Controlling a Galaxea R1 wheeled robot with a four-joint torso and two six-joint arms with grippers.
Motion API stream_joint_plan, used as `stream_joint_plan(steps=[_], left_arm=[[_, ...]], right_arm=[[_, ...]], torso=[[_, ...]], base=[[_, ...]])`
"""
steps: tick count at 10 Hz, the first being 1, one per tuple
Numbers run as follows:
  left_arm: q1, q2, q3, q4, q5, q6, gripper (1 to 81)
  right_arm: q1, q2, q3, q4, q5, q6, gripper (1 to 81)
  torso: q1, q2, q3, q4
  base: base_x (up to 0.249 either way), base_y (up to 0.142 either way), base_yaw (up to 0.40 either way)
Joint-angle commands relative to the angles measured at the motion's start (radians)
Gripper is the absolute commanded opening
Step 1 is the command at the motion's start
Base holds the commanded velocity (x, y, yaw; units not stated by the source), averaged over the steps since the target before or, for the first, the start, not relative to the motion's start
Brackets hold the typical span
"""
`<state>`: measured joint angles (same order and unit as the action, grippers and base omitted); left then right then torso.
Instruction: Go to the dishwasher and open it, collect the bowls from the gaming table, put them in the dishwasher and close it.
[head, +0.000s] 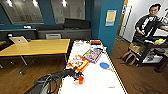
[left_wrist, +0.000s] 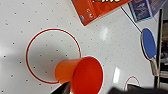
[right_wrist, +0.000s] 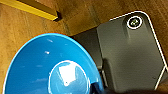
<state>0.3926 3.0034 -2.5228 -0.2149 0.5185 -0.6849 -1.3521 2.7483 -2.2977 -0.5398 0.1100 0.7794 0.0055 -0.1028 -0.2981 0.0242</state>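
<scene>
Bowls: you have one blue bowl (right_wrist: 50, 67) large in the right wrist view, hollow side to the camera, with wooden floor (right_wrist: 22, 27), a yellow table edge (right_wrist: 32, 11) and the robot's dark base (right_wrist: 125, 50) behind it. It hangs over floor with nothing under it, so it is most likely carried at the right arm's side, off the table, so the other arm can work. The grip itself is hidden; you cannot tell how the right fingers stand.

A blue table-tennis paddle lies on the white table (head: 100, 82) to the right of the board-game boxes (head: 86, 58), well apart from the left gripper (head: 78, 76). In the left wrist view it shows edge-on as a blue disc (left_wrist: 148, 43).

Your left arm (head: 53, 76) reaches in over the table's near left edge. An orange cup (left_wrist: 83, 73) sits right at the gripper, standing upright with its mouth toward the camera, partly over a red circle (left_wrist: 51, 53) printed on the top. A dark finger tip (left_wrist: 62, 88) touches its lower rim; whether it pinches the cup or only rests against it, you cannot tell.

A person (head: 147, 22) stands at a cart on the far right. My judgement: collecting is half done, dishwasher steps outstanding.
</scene>
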Motion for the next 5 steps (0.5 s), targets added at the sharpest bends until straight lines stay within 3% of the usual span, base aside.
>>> stream_joint_plan(steps=[1, 2, 5], left_arm=[[-0.142, 0.046, 0.004, 0.029, 0.034, -0.001, 81.1], [-0.140, 0.066, 0.002, 0.052, 0.034, -0.004, 81.1], [-0.139, 0.085, 0.002, 0.057, 0.025, -0.002, 81.1]], right_arm=[[0.049, -0.016, 0.009, -0.014, -0.026, -0.002, 1.0], [0.049, -0.016, 0.009, -0.015, -0.026, -0.002, 1.0], [0.046, -0.016, 0.009, -0.016, -0.024, -0.002, 1.0]], torso=[[0.000, 0.000, 0.000, 0.000], [0.000, 0.000, 0.000, 0.000], [0.000, 0.000, 0.000, 0.000]], base=[[0.000, 0.000, 0.000], [0.000, 0.000, 0.000], [0.000, 0.000, 0.000]])
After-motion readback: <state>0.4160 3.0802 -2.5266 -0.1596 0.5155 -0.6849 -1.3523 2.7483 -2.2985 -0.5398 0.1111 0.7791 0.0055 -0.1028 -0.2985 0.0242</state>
